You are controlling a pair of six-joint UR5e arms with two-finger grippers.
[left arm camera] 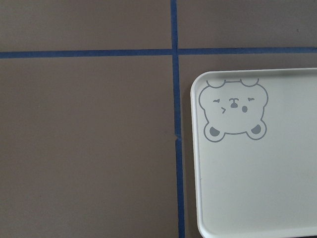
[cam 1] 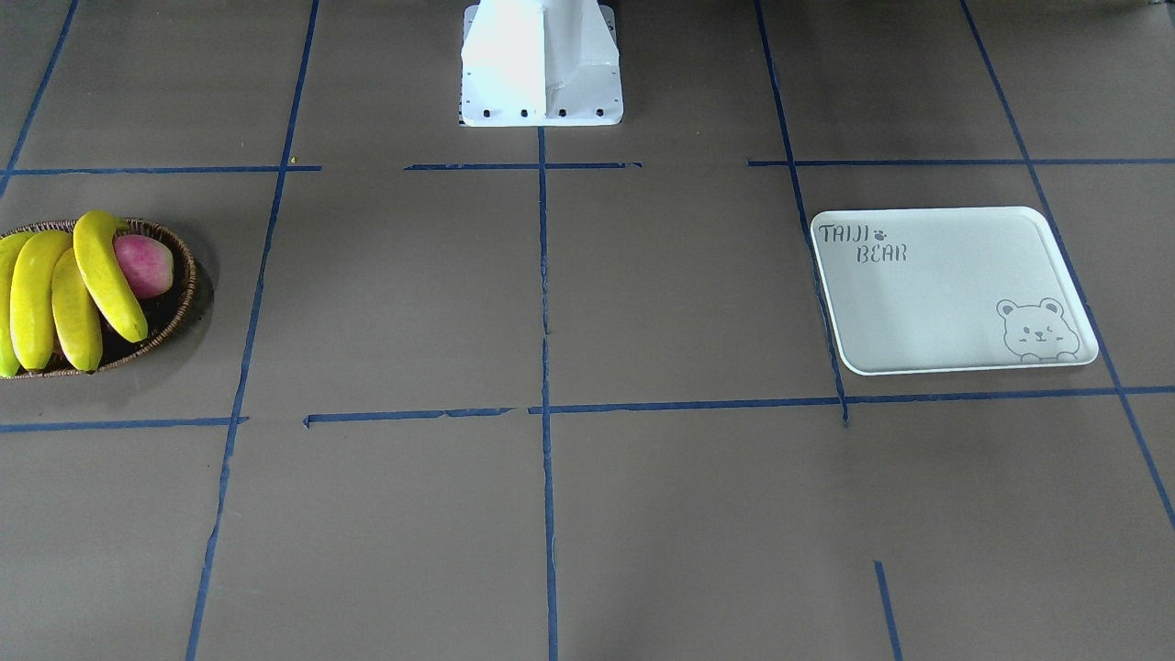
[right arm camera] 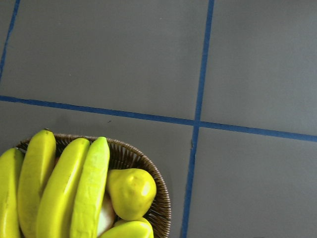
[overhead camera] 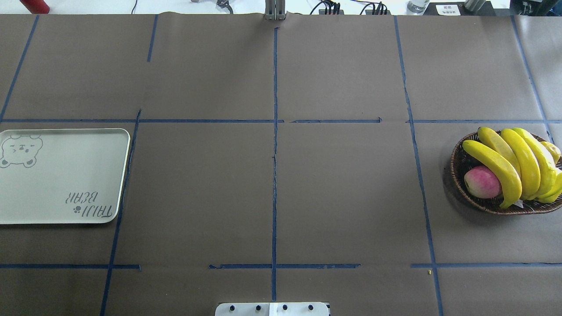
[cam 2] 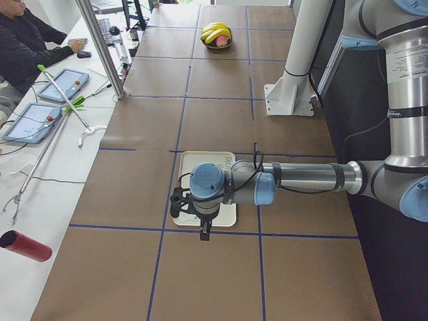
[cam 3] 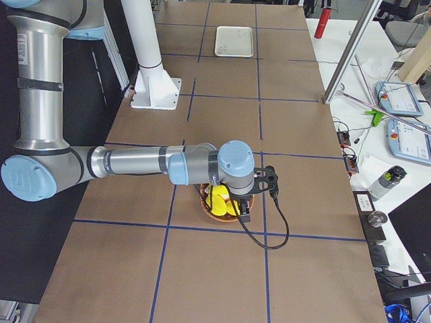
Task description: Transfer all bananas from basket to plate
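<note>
Brown table [overhead camera: 342,197], bananas [overhead camera: 522,164] sit in basket [overhead camera: 483,204] under right gripper [cam 3: 244,215], plate [overhead camera: 61,175] under left gripper [cam 2: 204,231], can't tell either's jaw opening.

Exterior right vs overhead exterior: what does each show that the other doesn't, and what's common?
Only exterior right: the right arm, its wrist hanging over the basket and hiding much of it, plus tablets and a bottle off to the side.
Only overhead exterior: the pink-red apple beside the bananas, and the bear print on the plate. No arm shows there.
Both: bananas in the basket, the plate with nothing on it, the blue tape grid.
</note>
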